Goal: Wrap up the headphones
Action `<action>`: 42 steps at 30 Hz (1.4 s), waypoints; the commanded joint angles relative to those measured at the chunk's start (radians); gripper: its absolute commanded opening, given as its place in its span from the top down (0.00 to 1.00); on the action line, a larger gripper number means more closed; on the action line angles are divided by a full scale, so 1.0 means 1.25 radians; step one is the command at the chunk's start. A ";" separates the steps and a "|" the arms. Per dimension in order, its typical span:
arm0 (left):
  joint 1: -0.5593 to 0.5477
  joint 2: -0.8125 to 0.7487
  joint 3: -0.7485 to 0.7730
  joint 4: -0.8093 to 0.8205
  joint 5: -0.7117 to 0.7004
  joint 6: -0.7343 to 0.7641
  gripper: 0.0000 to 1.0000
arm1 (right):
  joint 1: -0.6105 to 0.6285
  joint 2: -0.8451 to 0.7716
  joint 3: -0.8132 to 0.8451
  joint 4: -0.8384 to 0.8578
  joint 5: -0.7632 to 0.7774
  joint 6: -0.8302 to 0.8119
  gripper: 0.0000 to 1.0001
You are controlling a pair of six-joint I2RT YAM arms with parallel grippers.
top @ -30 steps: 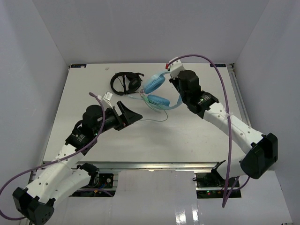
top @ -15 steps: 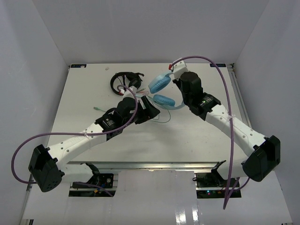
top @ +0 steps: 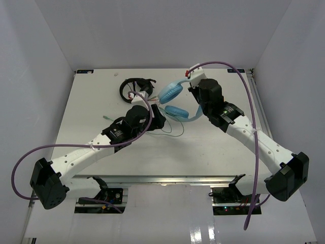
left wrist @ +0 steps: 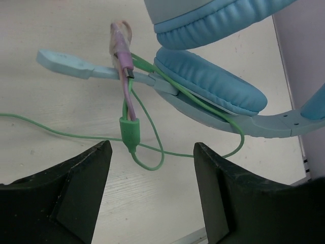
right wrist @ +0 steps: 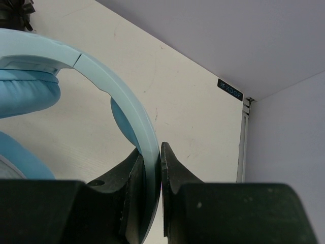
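The light blue headphones (top: 172,101) are held above the table at the back middle. My right gripper (right wrist: 152,162) is shut on their wide band (right wrist: 129,109). The padded cups (left wrist: 210,81) and the boom mic (left wrist: 66,62) show in the left wrist view. The thin green cable (left wrist: 152,152) hangs in loops below them, with a green inline piece (left wrist: 129,133) and a pink plug (left wrist: 121,43). My left gripper (left wrist: 152,188) is open and empty, just short of the cable loop; it shows in the top view (top: 158,118) next to the lower cup.
Smaller black headphones (top: 136,89) lie at the back left of the white table (top: 91,101). The cable hangs above the table to the left and front (top: 170,133). White walls enclose the table; its right rail (right wrist: 242,147) is near my right gripper.
My left arm has swung in from the left and reached to the cable under the headphones. My right gripper has shifted the headphones slightly.
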 commanded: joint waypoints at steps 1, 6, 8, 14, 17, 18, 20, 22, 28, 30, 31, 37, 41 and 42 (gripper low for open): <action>-0.002 0.048 0.024 0.024 0.029 0.065 0.33 | -0.014 -0.023 0.037 0.018 -0.048 0.069 0.92; -0.001 0.081 0.042 0.028 0.047 0.063 0.82 | -0.040 -0.031 0.038 -0.001 -0.072 0.092 0.92; -0.002 0.073 0.038 0.023 0.042 0.071 0.96 | -0.050 -0.036 0.036 -0.008 -0.083 0.099 0.92; 0.004 -0.013 0.047 -0.001 -0.010 0.105 1.00 | -0.072 -0.049 0.021 -0.018 -0.098 0.101 0.92; 0.026 -0.077 0.097 -0.043 -0.051 0.137 1.00 | -0.089 -0.072 -0.010 -0.019 -0.117 0.080 0.92; 0.048 -0.091 0.109 -0.063 -0.065 0.150 1.00 | -0.095 -0.080 -0.020 -0.026 -0.141 0.071 0.92; 0.127 -0.125 0.128 -0.089 -0.054 0.165 1.00 | -0.107 -0.103 -0.051 -0.044 -0.203 0.049 0.92; 0.243 -0.150 0.135 -0.124 0.018 0.174 1.00 | -0.124 -0.140 -0.086 -0.045 -0.257 0.029 0.92; 0.397 -0.184 0.105 -0.134 0.161 0.193 1.00 | -0.191 -0.188 -0.134 -0.043 -0.317 0.002 0.92; 0.418 -0.186 0.089 -0.130 0.187 0.199 1.00 | -0.198 -0.194 -0.140 -0.045 -0.336 0.003 0.92; 0.430 -0.187 0.074 -0.123 0.198 0.202 1.00 | -0.201 -0.197 -0.142 -0.045 -0.344 0.004 0.92; 0.472 -0.172 -0.008 -0.103 0.281 0.220 1.00 | -0.253 -0.211 -0.130 -0.046 -0.453 0.081 0.92; 0.494 -0.110 -0.038 -0.127 0.322 0.232 0.38 | -0.274 -0.202 -0.109 -0.047 -0.514 0.116 0.92; 0.505 -0.100 -0.036 -0.143 0.318 0.242 0.27 | -0.274 -0.196 -0.104 -0.047 -0.502 0.116 0.92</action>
